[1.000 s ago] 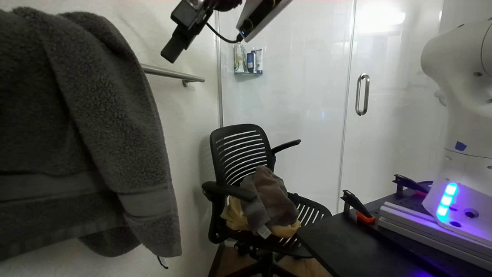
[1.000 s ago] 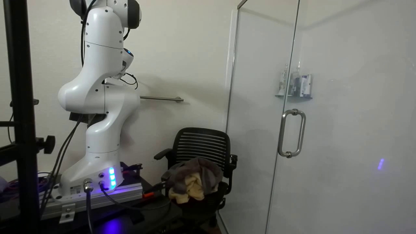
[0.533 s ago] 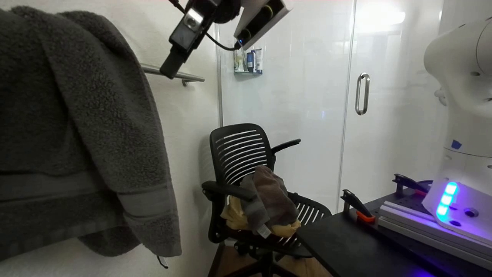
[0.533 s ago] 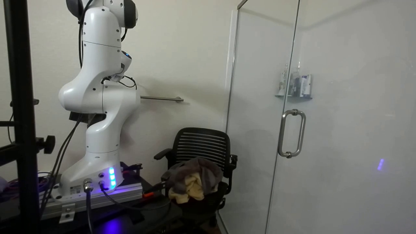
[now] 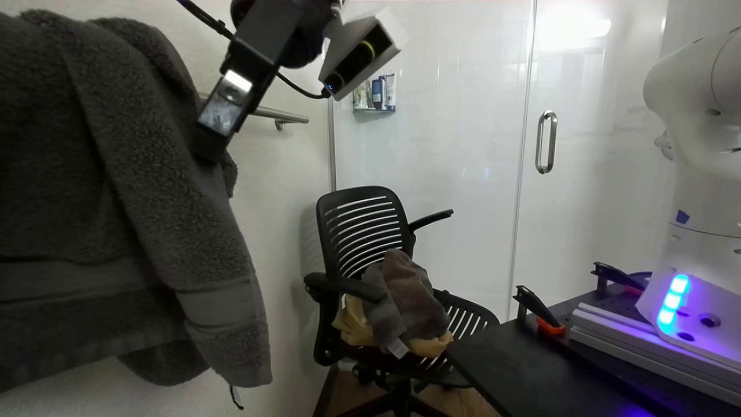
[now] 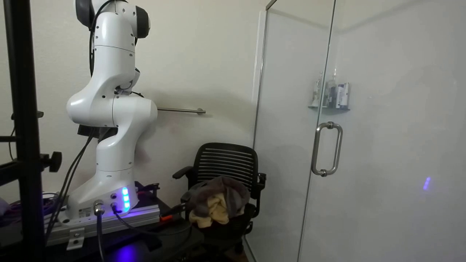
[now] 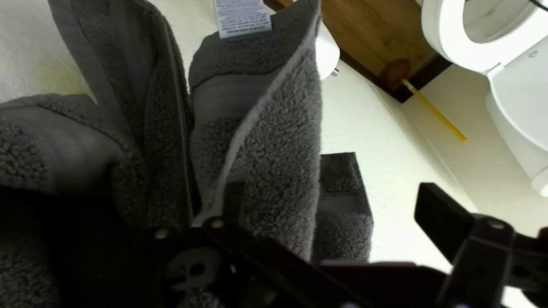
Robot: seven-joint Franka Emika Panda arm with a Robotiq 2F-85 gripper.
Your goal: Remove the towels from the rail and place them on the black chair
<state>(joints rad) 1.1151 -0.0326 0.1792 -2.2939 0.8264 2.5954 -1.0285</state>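
Here, your gripper at the large towel, jaws apart, yellow cloth bunched on the chair, table corner alongside.

Both exterior views (angled differently) share the chair.

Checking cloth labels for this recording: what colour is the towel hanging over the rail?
Dark grey; the towel shows best in an exterior view.

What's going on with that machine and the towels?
A robot arm is here to shift them from the metal rail to the black chair. Its open claw is at the edge of the large grey towel hanging from the rail, not yet gripping. Another greyish towel lies bunched on the chair with a yellow cloth.
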